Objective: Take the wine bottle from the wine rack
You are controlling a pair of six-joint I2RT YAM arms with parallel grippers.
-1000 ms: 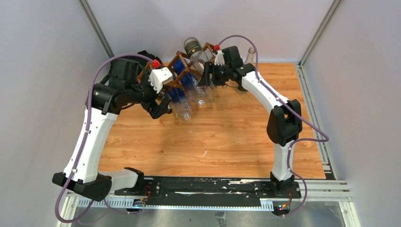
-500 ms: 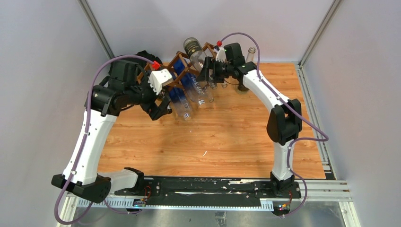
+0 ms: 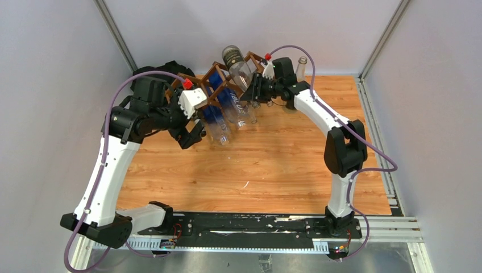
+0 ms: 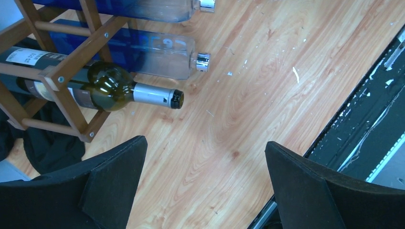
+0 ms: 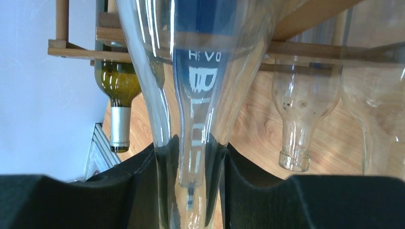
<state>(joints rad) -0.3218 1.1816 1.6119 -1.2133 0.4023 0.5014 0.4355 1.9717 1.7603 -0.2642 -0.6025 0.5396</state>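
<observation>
Your right fingers [image 5: 143, 191] are clamped on the neck of the wine bottle [image 5: 193, 95]. The bottle is clear, with a dark label near its base. It lies in the brown lattice wine rack [image 5: 305, 47], neck poking out. Your left fingers [image 4: 110, 186] stand wide apart above the counter [image 4: 229, 119], near a dark green bottle [image 4: 110, 88].

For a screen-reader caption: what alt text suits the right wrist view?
Right pincer clamps the neck of a clear bottle lying in the wooden wine rack; a green wine bottle and a second clear bottle flank it.
</observation>
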